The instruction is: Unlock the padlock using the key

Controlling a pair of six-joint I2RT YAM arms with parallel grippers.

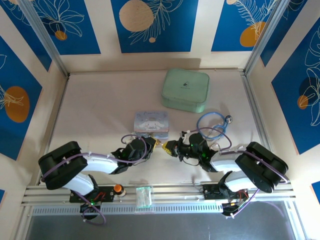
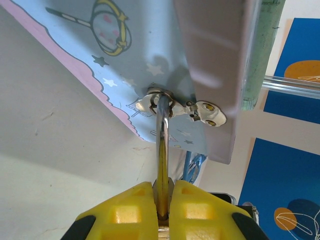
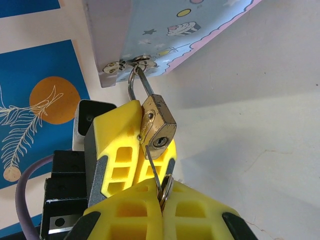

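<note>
Your L gripper [image 2: 164, 202] was clamped on the padlock [image 3: 159, 126], mid-frame on the R wrist cam, hooked onto the tin [image 3: 210, 35]. R gripper [image 3: 163, 197] was pinched shut on the key [image 3: 165, 186] just below.

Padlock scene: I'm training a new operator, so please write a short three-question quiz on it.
1. True or false: the padlock hangs from the hasp of the tin.
2. Which gripper clamps the padlock: A left, B right?
3. What does the right gripper hold?
Key: 1 true; 2 A, the left gripper; 3 the key.
</note>
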